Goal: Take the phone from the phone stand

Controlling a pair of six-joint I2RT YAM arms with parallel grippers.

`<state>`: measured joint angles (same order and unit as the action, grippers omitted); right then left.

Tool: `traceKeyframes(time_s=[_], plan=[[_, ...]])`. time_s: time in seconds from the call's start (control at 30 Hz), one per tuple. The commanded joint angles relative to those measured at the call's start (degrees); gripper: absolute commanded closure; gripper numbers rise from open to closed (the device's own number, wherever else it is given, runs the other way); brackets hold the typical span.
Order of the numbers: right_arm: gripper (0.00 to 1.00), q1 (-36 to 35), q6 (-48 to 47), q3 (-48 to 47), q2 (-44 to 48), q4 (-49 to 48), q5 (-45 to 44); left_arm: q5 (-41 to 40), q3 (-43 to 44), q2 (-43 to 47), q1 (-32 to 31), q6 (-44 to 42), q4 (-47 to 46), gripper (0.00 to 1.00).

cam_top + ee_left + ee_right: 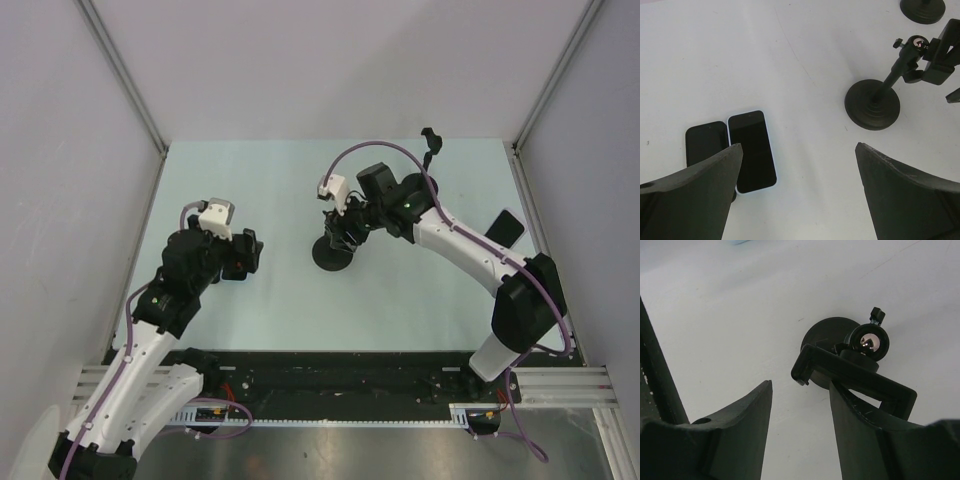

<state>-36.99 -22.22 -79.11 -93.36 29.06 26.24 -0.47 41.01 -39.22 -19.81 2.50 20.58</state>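
Left wrist, black round-based phone stand (pixel 872 105), left tool (pixel 799 150) spread, right tool (pixel 800 390) spread

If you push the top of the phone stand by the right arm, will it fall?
Probably not easily: the phone stand has a wide round base, likely weighted. But its post is thin and the clamp sits high, so a hard push might tip it.

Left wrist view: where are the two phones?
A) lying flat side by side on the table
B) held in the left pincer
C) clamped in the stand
A: the black phone and the white-edged phone lie flat, side by side, on the table, apart from the phone stand.
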Motion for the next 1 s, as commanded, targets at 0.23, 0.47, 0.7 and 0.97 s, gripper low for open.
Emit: traceKeyframes(time_s=[0.23, 0.47, 0.7, 0.97], plan=[[0.53, -5.01, 6.30, 3.08, 3.54, -9.28, -16.91, 1.88, -0.15, -0.85, -0.05, -2.15, -2.12, 0.00], [0.55, -8.01, 10.79, 4.58, 4.85, -10.17, -25.18, 1.96, -0.23, -1.12, -0.05, -2.15, -2.12, 0.00], [0.53, -7.31, 11.41, 4.58, 10.73, -7.27, -27.63, 1.88, -0.23, -1.12, -0.05, -2.06, -2.21, 0.00], [0.53, -0.11, 10.53, 4.58, 12.06, -6.38, -23.87, 2.23, -0.23, -1.65, -0.05, -1.98, -2.21, 0.00]])
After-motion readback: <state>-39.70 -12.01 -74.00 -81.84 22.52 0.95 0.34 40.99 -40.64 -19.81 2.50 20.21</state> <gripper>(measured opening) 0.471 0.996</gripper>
